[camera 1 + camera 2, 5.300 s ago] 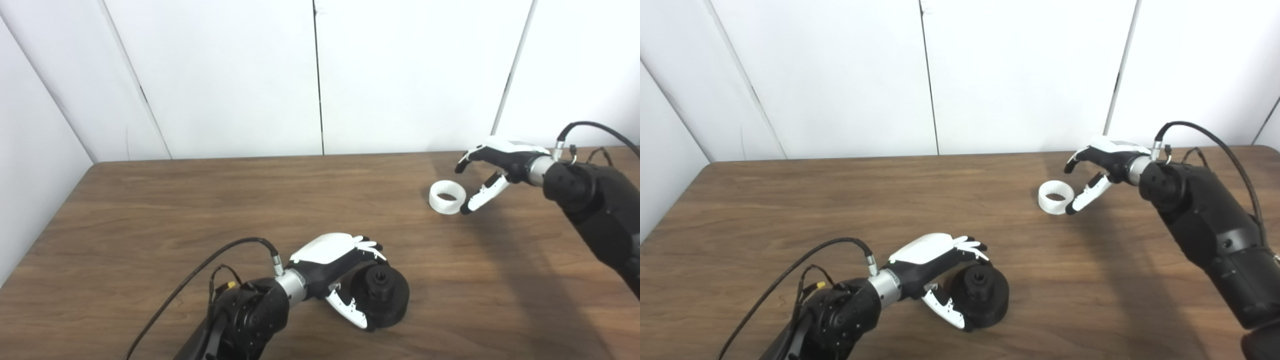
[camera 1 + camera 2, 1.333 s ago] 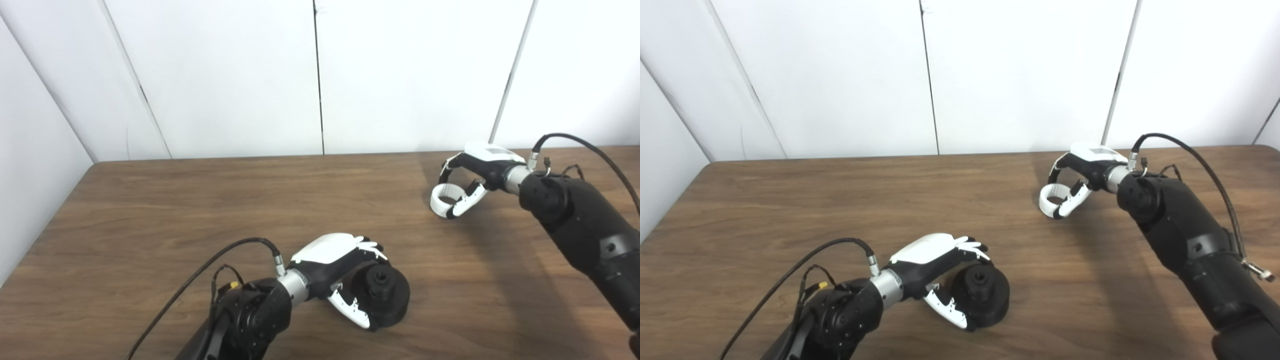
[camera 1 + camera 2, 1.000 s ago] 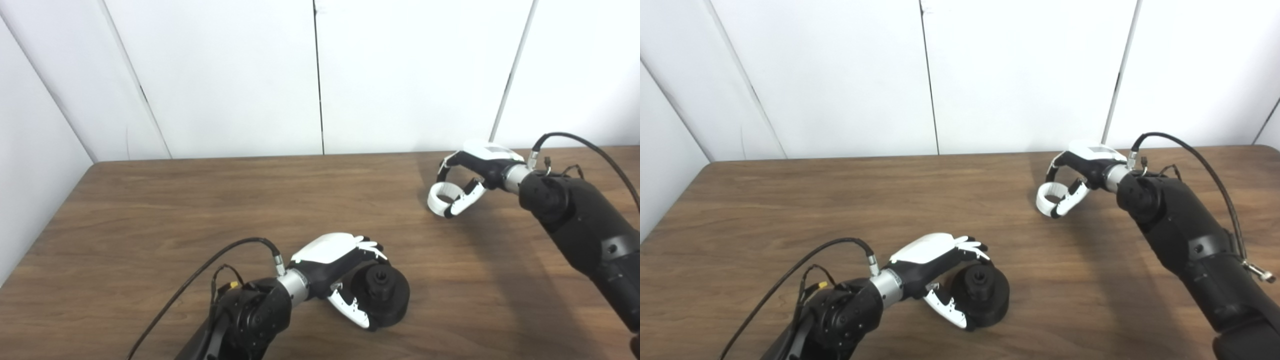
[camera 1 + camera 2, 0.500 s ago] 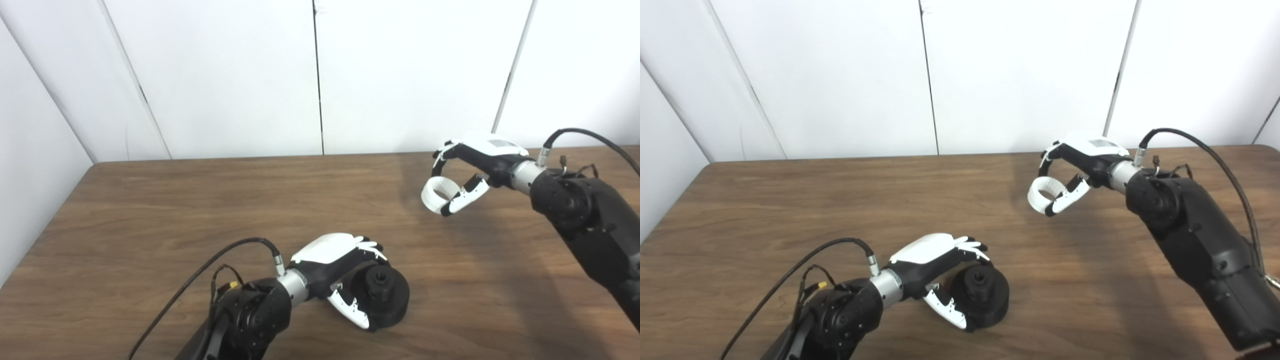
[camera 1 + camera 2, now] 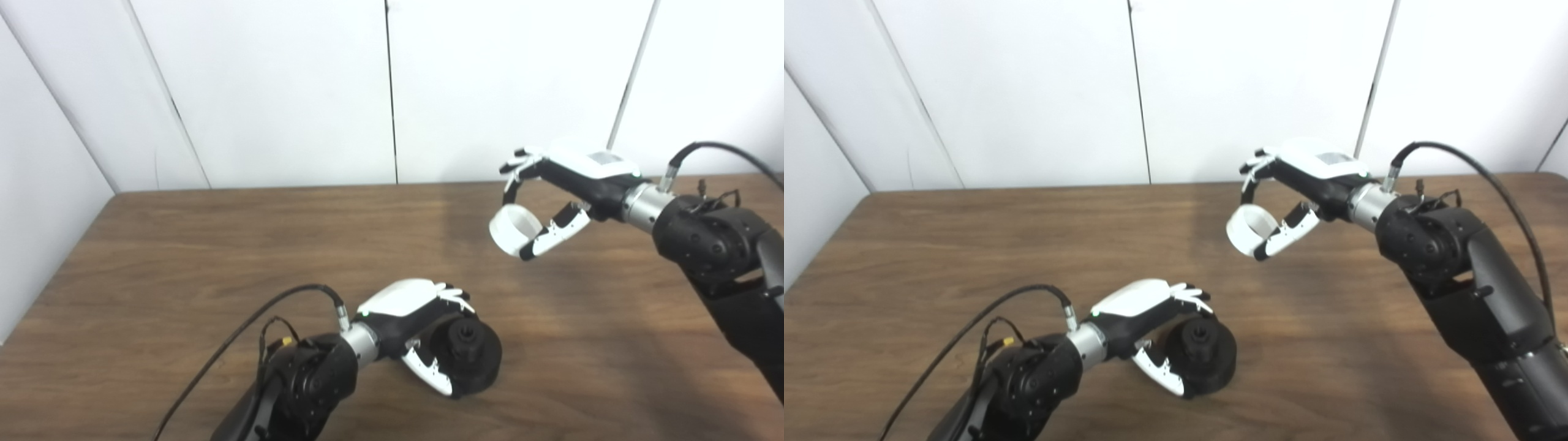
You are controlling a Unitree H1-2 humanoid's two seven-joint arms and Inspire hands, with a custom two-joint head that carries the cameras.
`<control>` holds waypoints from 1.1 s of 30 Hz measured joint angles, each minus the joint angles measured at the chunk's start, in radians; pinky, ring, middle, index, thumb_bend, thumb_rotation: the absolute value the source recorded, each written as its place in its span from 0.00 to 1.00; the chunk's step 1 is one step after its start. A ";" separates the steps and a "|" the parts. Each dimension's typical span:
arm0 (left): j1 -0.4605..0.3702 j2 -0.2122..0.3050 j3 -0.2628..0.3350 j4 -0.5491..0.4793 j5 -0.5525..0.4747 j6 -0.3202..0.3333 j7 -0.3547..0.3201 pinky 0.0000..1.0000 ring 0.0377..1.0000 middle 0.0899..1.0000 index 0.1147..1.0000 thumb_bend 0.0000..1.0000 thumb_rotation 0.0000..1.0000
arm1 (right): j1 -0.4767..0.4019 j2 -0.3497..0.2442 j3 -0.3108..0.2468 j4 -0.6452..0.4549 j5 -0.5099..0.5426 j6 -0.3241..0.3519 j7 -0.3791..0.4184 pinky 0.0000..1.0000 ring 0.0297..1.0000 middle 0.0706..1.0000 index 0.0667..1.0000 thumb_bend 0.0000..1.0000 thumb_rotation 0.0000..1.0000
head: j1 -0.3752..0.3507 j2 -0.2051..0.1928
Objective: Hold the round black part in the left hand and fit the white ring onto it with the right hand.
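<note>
Both hands clamped: right hand (image 5: pixel 566 184) on tilted white ring (image 5: pixel 511 228), left hand (image 5: pixel 416 312) on black part (image 5: pixel 471 358), hub up

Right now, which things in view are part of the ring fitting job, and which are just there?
Part of the job:
- round black part, on the table, left hand around it
- white ring, held in the air by the right hand

Just there:
- wooden table
- white wall panels
- arm cables

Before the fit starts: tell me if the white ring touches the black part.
Apart. Left eye view: white ring hangs in the right hand above the table, bare wood between it and the black part.
</note>
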State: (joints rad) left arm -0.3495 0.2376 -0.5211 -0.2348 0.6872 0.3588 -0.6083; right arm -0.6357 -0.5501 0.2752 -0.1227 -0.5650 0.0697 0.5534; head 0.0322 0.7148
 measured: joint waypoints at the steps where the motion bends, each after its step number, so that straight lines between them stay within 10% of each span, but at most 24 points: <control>1: 0.000 0.000 0.000 0.000 0.000 0.000 0.000 0.89 1.00 0.96 0.73 0.94 0.19 | 0.008 -0.002 -0.004 -0.017 0.002 0.005 0.007 0.87 0.96 0.86 0.56 0.83 0.28 | 0.002 0.002; 33: -0.006 0.000 -0.001 0.006 -0.014 0.009 0.001 0.89 1.00 0.96 0.74 0.94 0.19 | 0.069 0.016 -0.010 -0.327 0.088 0.115 0.148 0.85 0.95 0.85 0.55 0.86 0.23 | 0.006 0.017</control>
State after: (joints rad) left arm -0.3557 0.2380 -0.5221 -0.2289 0.6728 0.3681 -0.6076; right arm -0.5662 -0.5343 0.2647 -0.4499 -0.4772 0.1850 0.7009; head 0.0383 0.7317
